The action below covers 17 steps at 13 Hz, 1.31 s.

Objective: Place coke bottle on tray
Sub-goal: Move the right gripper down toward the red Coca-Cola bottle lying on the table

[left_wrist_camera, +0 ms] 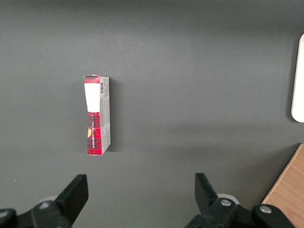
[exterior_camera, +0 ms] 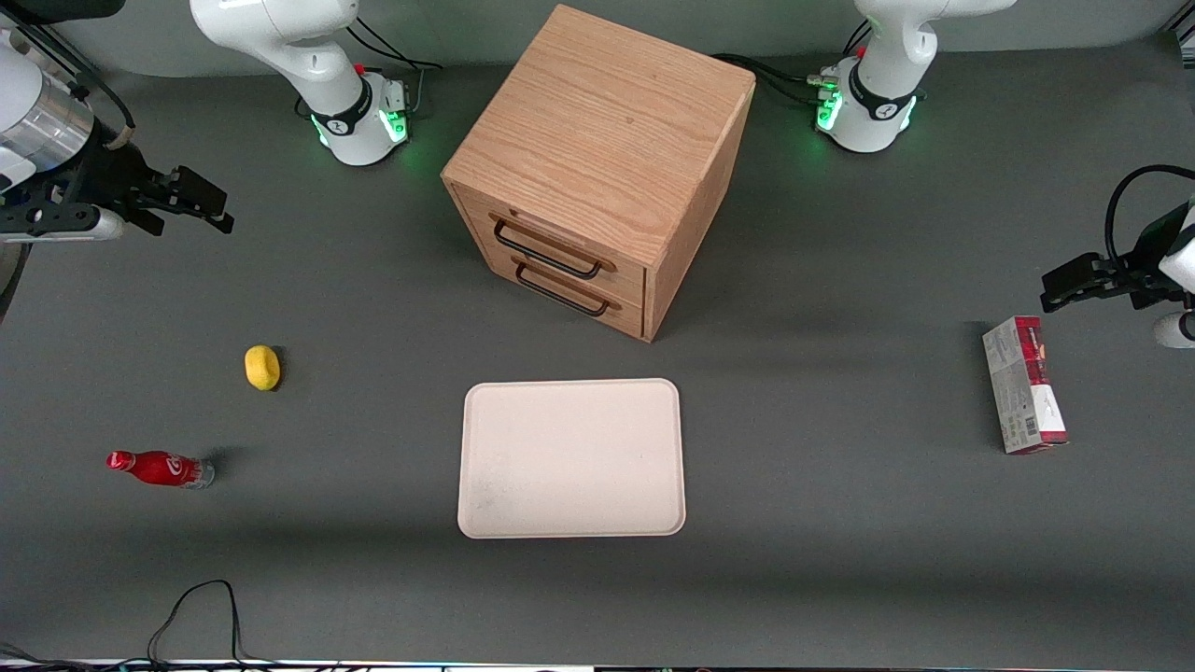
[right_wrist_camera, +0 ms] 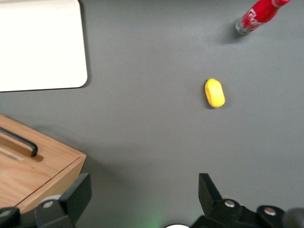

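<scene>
Above table, pincer (exterior_camera: 201, 207) spread, coke bottle (exterior_camera: 159, 468) upright

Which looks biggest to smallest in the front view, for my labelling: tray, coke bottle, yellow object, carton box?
1. tray
2. carton box
3. coke bottle
4. yellow object
The end effector hangs open above the table, farther from the camera than the bottle.

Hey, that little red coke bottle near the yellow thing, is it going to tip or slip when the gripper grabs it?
The coke bottle looks slim and upright, so a nudge may tip it. Round and glossy, it might slip or roll. The gripper hangs open, away from it.
</scene>
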Available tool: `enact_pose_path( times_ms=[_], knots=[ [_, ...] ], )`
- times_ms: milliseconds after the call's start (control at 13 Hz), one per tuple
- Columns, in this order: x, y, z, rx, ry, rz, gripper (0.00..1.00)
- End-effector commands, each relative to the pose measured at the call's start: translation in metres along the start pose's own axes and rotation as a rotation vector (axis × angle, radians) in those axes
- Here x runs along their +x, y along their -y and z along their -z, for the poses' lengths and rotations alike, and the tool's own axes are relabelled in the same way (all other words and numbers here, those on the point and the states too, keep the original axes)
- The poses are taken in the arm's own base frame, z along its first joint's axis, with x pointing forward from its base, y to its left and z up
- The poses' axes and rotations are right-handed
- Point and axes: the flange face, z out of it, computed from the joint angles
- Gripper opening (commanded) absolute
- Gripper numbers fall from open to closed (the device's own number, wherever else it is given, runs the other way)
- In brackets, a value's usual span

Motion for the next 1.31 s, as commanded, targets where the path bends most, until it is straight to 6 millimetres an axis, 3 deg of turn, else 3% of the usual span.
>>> enact_pose_path(
  times_ms=[0, 231, 385, 462, 692, 846, 1231],
  knots=[
    [0.008, 0.007, 0.007, -0.047, -0.004, -0.014, 1.00],
    [0.011, 0.004, 0.010, -0.050, -0.009, -0.021, 1.00],
    [0.035, -0.008, 0.001, -0.057, 0.006, -0.006, 1.00],
    [0.054, -0.022, -0.004, -0.060, 0.013, 0.023, 1.00],
    [0.118, -0.094, -0.030, -0.091, 0.038, 0.111, 1.00],
    [0.147, -0.126, -0.055, -0.128, 0.032, 0.150, 1.00],
    [0.184, -0.189, -0.124, -0.099, -0.038, 0.242, 1.00]
  ],
)
